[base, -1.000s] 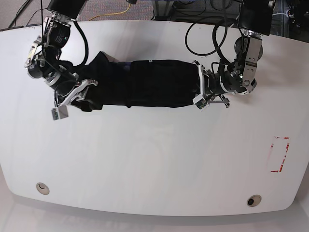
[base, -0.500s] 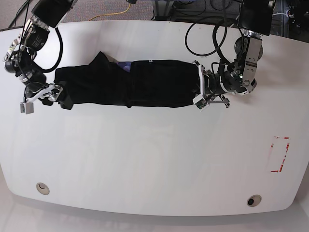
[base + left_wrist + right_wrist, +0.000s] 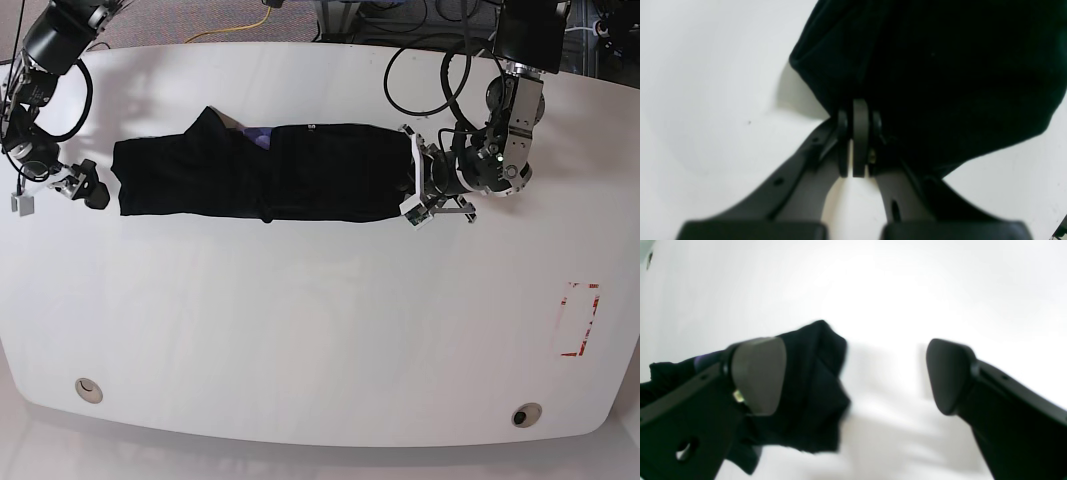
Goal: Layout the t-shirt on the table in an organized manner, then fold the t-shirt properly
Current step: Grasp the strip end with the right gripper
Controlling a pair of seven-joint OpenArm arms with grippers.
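White table (image 3: 300,330) carries black t-shirt (image 3: 270,185) stretched at 12 o'clock. Left pincer (image 3: 412,190) pinches its 3 o'clock end; right pincer (image 3: 55,190) spread, off cloth at 9.

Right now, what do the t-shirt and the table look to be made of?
The t-shirt: soft matte black cloth, likely cotton knit; it creases and bunches at the ends. The table: hard, glossy white, probably laminate or coated board; it shows soft reflections and shadows.

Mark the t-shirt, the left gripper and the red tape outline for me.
t-shirt (image 3: 300,185): base view, middle of the folded cloth.
left gripper (image 3: 853,120): left wrist view, between the fingertips at the cloth's edge.
red tape outline (image 3: 592,318): base view, its right side.
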